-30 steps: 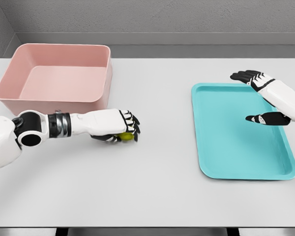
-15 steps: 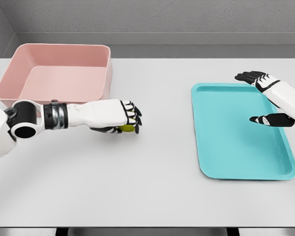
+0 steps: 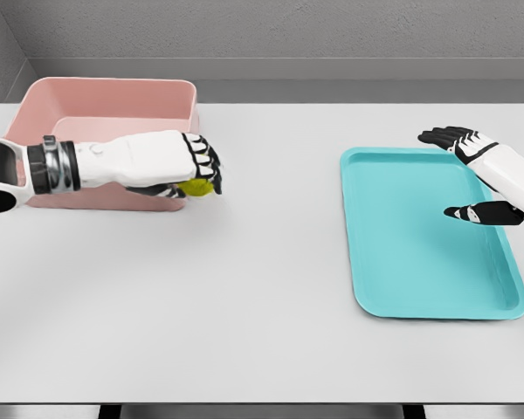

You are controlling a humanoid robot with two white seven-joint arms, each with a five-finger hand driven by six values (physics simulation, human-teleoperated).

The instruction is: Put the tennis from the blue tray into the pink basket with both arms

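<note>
A yellow-green tennis ball point(image 3: 196, 186) is held under my left hand point(image 3: 192, 170), whose fingers are curled around it. The hand hovers in front of the right front corner of the pink basket point(image 3: 113, 96), with the forearm crossing the basket's front wall. My right hand point(image 3: 463, 175) floats open over the right edge of the blue tray point(image 3: 419, 253), fingers spread, holding nothing. Nothing lies in the tray.
The basket stands at the table's far left, the tray at the right. A grey wall runs behind the white table point(image 3: 262, 288).
My left hand has lifted the tennis ball and carried it back and to the left, toward the basket's front corner. The right hand has barely moved.
</note>
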